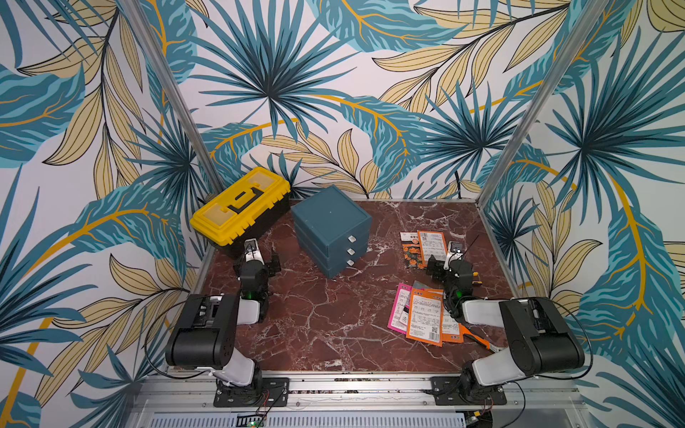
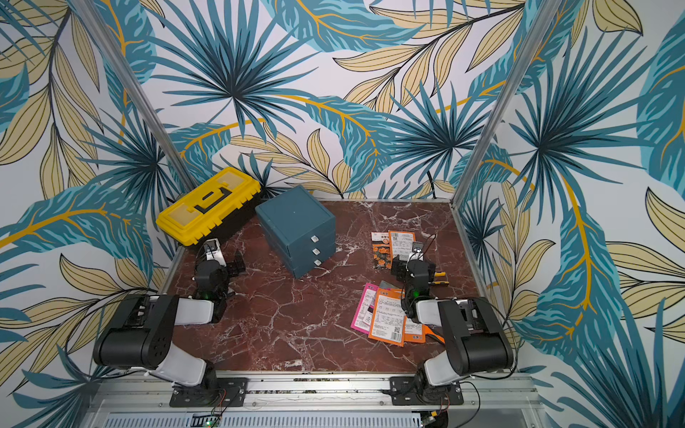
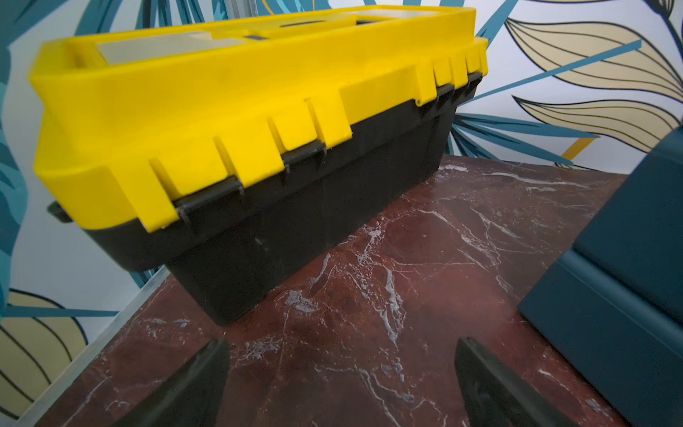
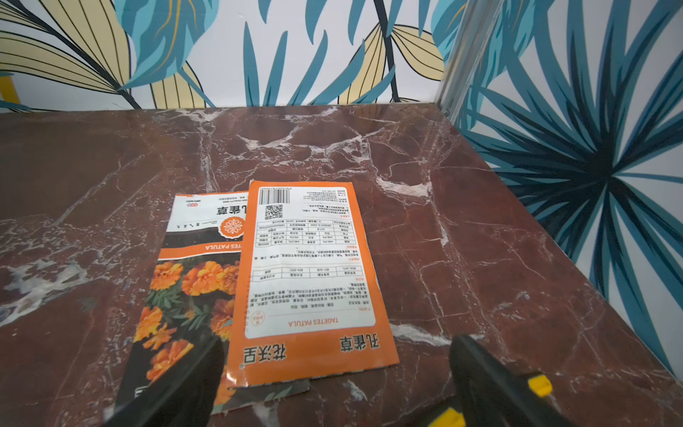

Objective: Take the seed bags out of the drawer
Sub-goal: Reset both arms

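Two loose groups of seed bags (image 1: 424,318) lie flat on the bench (image 1: 333,333) beside the right arm, well apart from the blue drawer unit (image 1: 331,229), whose three fronts look shut. The left claw (image 3: 342,344) and right claw (image 4: 336,349) both stand wide and empty. If a bag is left inside, I'd brace the unit and pull one tab straight.

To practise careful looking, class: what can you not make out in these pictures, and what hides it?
Drawer cabinet: all drawers shut in both top views, so their insides are hidden.
Near pile of seed bags, top view: overlap hides the count; print too small.
Orange-handled tool: mostly under the bags and the right arm.
Toolbox, left wrist view: shut lid hides contents.
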Robot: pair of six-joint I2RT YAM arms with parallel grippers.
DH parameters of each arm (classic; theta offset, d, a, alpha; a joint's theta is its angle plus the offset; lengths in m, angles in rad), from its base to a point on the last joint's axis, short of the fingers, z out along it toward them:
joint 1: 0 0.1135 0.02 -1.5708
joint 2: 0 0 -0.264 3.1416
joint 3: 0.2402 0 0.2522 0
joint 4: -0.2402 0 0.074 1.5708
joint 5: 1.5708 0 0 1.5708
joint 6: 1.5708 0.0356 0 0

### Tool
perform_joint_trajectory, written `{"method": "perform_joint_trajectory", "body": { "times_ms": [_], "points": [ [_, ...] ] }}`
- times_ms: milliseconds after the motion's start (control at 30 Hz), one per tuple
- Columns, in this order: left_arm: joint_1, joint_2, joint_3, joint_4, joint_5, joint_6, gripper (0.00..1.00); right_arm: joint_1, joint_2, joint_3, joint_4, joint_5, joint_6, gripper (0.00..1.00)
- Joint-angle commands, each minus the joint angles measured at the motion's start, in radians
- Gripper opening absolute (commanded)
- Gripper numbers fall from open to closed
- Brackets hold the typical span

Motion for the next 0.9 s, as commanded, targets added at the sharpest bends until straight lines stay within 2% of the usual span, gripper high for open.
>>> {"method": "perform_joint_trajectory", "body": {
  "times_ms": [0, 567, 700, 867],
  "points": [
    [0.011, 0.006, -0.028, 0.061, 0.023, 0.000, 1.00, -0.011, -0.004, 0.013, 0.021, -0.054, 0.011, 1.00],
    [0.009, 0.013, -0.031, 0.085, 0.024, 0.008, 1.00, -0.011, -0.006, 0.008, 0.029, -0.055, 0.009, 1.00],
    [0.010, 0.013, -0.031, 0.083, 0.024, 0.007, 1.00, -0.025, 0.000, 0.024, 0.004, -0.102, 0.009, 1.00],
    [0.010, 0.014, -0.031, 0.086, 0.025, 0.007, 1.00, -0.024, -0.006, 0.016, 0.012, -0.101, 0.005, 0.99]
  ]
}}
